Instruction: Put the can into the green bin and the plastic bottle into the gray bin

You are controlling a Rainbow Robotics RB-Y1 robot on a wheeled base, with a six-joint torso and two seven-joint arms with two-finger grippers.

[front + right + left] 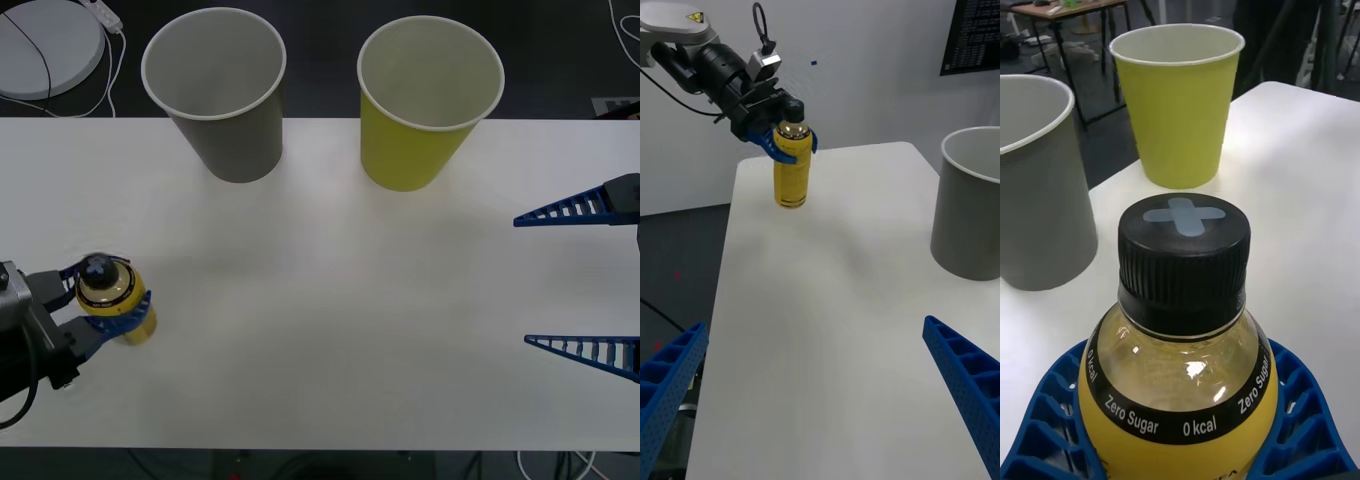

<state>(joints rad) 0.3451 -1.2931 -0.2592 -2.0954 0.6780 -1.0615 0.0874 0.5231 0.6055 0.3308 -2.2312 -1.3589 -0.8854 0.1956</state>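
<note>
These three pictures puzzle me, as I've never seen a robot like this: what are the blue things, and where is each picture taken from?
It is a two-armed robot at a white table. The blue ribbed parts are its fingers. One picture looks down from above the arms; the others come from cameras on each wrist. The left pincer is shut on the plastic bottle, yellow with a black cap, held up above the table. The right pincer waits open at the right side. At the far edge stand the gray bin and the green bin.

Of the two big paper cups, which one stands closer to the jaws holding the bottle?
The gray bin: it stands on the robot's left, nearer the left gripper and its plastic bottle than the green bin.
</note>
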